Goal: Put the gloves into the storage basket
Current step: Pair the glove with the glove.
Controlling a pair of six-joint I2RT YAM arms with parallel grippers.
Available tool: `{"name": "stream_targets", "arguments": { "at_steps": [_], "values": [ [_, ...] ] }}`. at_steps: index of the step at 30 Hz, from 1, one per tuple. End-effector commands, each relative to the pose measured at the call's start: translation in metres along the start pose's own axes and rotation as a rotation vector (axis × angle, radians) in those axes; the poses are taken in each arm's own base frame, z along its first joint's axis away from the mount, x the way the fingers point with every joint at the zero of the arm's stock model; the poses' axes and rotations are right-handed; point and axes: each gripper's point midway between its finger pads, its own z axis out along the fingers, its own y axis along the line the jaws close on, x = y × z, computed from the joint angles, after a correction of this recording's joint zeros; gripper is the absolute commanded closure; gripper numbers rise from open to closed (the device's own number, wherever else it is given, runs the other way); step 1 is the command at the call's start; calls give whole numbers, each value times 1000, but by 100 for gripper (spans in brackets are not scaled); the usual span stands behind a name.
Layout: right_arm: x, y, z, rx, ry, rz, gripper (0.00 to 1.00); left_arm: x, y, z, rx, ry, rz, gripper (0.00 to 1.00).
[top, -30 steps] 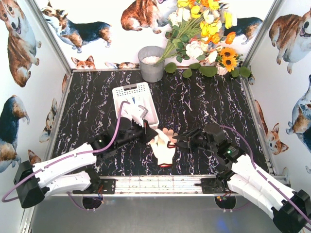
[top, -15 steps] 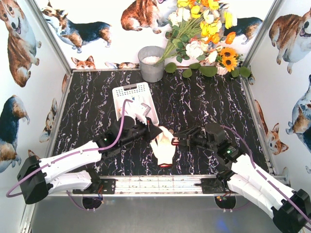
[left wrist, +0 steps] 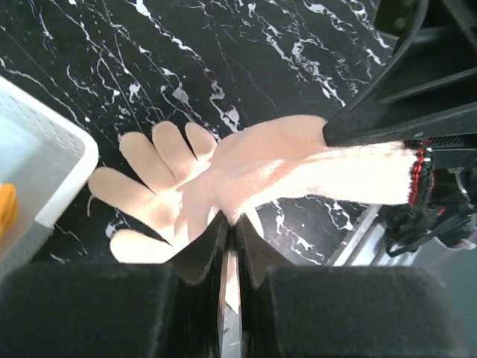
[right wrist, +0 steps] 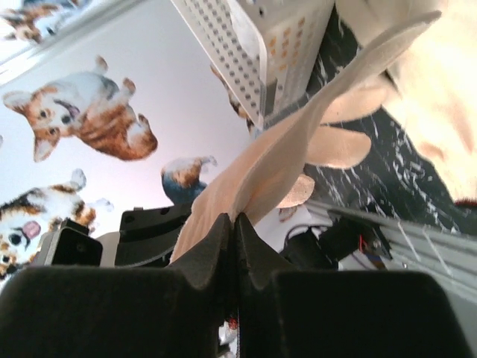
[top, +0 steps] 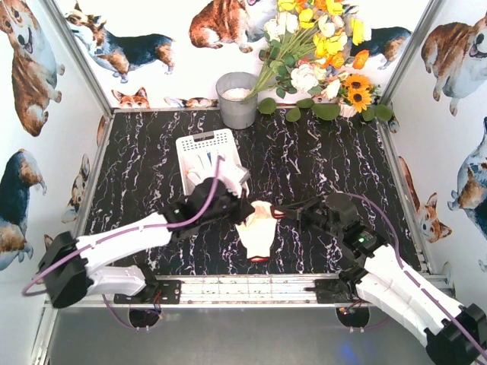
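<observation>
**Step in hand:** transfer of 1 beige glove [top: 259, 232] to the storage basket [top: 205, 141].

**Position:** The glove is held just beside the basket's near corner. It is wholly raised off the tabletop [top: 327, 167], with its red-trimmed cuff at the right end effector.

**Grip:** The left end effector [left wrist: 227, 222] is clamped on the palm fabric. The right end effector [right wrist: 235, 222] is clamped on a fold of what appears to be the same glove.

**Procedure, as judged:**
1. Lift both grips together so no part of the glove drags on the tabletop.
2. Let 1 arm lead toward the basket; 2 arms pulling apart would stretch the fabric.
3. Raise the lowest hanging part above the basket rim before crossing it.
4. Release only over the interior, where white gloves [top: 204, 163] already lie.

**Clearance:**
- The 2 end effectors sit close together, so contact between them is the main risk.
- Open tabletop lies to the right of the basket.
- The grey bucket [top: 237, 103] stands near the basket's far edge, so avoid overshoot.
</observation>
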Motion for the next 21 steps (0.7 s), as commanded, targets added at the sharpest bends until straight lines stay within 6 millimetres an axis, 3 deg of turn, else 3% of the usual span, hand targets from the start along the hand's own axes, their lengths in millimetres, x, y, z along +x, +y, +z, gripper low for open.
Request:
{"name": "stream_targets", "arguments": {
  "at_steps": [1,7,10,13,15,18,21],
  "values": [
    [-27,18,-10,-53,-117,-114,100,-22,-6,16,1,13,153,100],
    [-48,43,-29,-60,-205,-306,100,-51,-8,57,-2,48,333,100],
    [-55,47,-33,1,-232,-429,100,-63,-7,75,-10,29,386,100],
    [-60,23,-34,130,-221,-491,100,-48,-5,90,17,67,394,100],
    [-62,-11,-36,245,-184,-487,100,-24,-3,96,45,130,379,100],
    [-62,-60,-45,402,-137,-488,100,21,-7,99,73,237,383,82],
    [-61,-96,-59,519,-125,-480,100,47,-16,93,76,286,402,66]
  ]
}}
